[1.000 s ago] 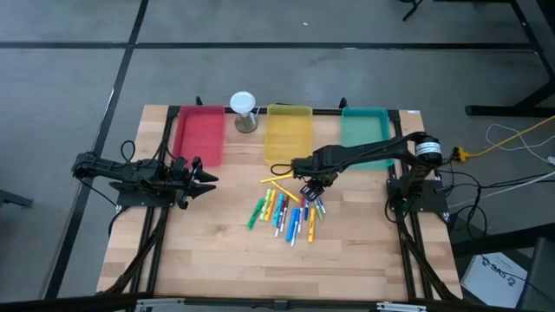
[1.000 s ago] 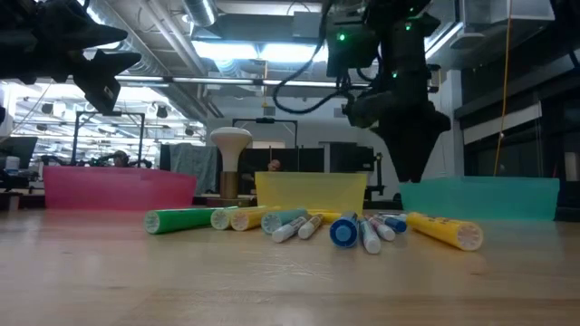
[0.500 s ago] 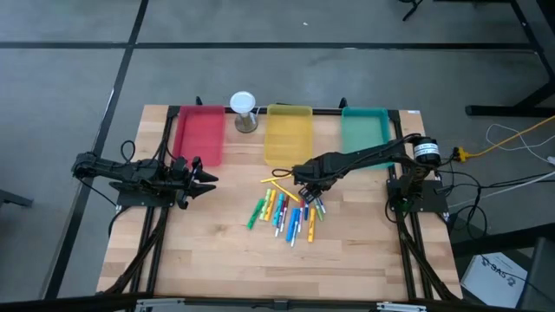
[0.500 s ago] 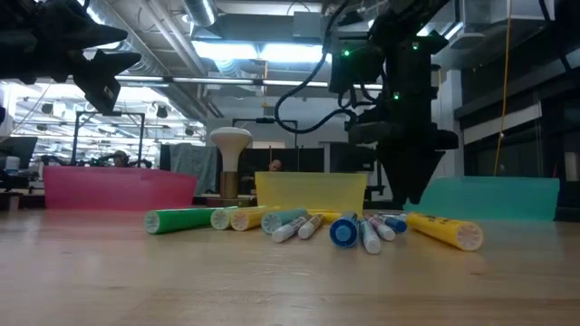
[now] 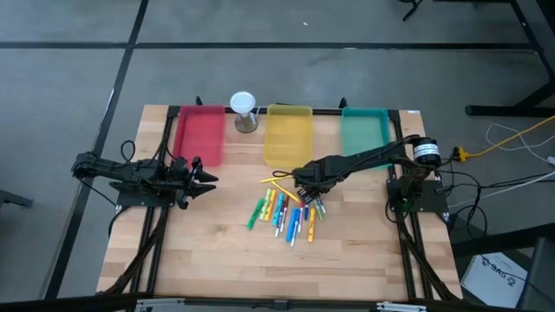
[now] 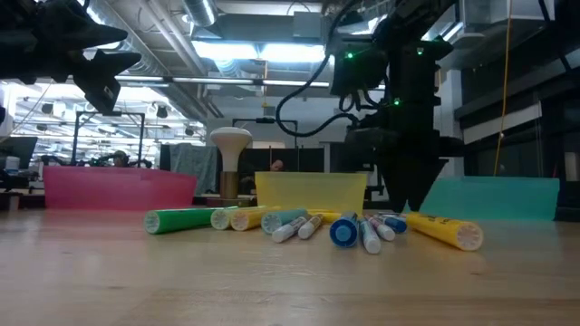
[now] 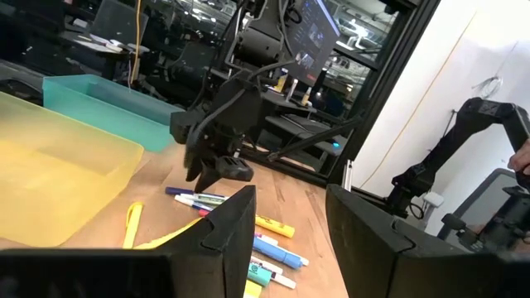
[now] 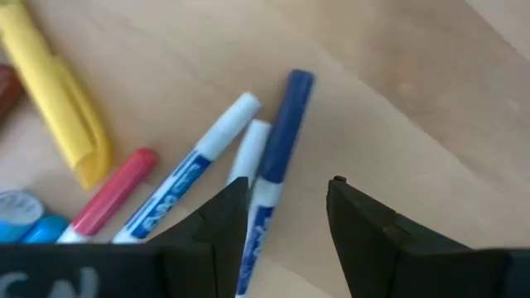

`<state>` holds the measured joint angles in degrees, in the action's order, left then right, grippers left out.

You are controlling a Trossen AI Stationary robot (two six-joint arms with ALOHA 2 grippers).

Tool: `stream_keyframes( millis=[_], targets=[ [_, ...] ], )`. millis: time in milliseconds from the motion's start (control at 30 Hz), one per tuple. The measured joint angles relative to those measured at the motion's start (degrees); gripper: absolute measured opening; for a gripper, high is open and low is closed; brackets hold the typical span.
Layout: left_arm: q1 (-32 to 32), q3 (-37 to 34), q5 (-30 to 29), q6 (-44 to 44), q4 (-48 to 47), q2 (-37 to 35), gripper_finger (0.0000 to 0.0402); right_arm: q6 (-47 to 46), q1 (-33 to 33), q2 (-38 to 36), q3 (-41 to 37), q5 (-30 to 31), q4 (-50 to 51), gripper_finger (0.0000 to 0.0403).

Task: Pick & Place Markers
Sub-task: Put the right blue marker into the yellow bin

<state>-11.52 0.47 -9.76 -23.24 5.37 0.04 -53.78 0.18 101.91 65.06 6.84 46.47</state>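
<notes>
A heap of markers (image 5: 286,212) in yellow, orange, green and blue lies on the wooden table, near its middle. My right gripper (image 5: 308,185) points down, open, over the far right end of the heap, close above it (image 6: 401,204). In the right wrist view its gripper (image 8: 286,186) is over a blue-capped marker (image 8: 283,124), which lies flat on the table beside two white-tipped ones. My left gripper (image 5: 206,180) waits open at the table's left side, well above the top (image 7: 290,207).
Three trays stand along the far edge: red (image 5: 200,132), yellow (image 5: 288,130) and teal (image 5: 364,128). A white-topped hourglass-like object (image 5: 244,111) stands between the red and yellow trays. Bare wood lies near the front edge (image 5: 277,269).
My right gripper has come down toward the markers and rolled a little about its pointing line, staying open. The markers have not moved.
</notes>
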Motion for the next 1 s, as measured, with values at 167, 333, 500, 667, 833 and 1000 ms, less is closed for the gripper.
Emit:
stream_keyframes(
  millis=[167, 333, 500, 667, 833, 1000],
  targets=[
    [0.0, 0.0, 0.0, 0.0, 0.0, 0.0, 0.0143, -0.3, 0.1, 0.6, 0.0, 0.1, 0.1, 0.0161],
    [0.0, 0.0, 0.0, 0.0, 0.0, 0.0, 0.0143, -0.4, -0.4, 2.2, 0.0, 0.1, 0.0, 0.0161],
    [0.0, 0.0, 0.0, 0.0, 0.0, 0.0, 0.0143, 0.2, -0.4, 3.2, 0.2, 0.1, -0.2, 0.0161],
    [0.0, 0.0, 0.0, 0.0, 0.0, 0.0, 0.0143, 0.2, -0.4, 3.3, 0.2, -0.1, -0.2, 0.0161],
    [0.0, 0.0, 0.0, 0.0, 0.0, 0.0, 0.0143, 0.2, -0.4, 3.3, 0.2, -0.4, -0.3, 0.0159],
    [0.0, 0.0, 0.0, 0.0, 0.0, 0.0, 0.0143, 0.8, -0.4, 3.4, 0.2, -0.8, -0.7, 0.0127]
  ],
)
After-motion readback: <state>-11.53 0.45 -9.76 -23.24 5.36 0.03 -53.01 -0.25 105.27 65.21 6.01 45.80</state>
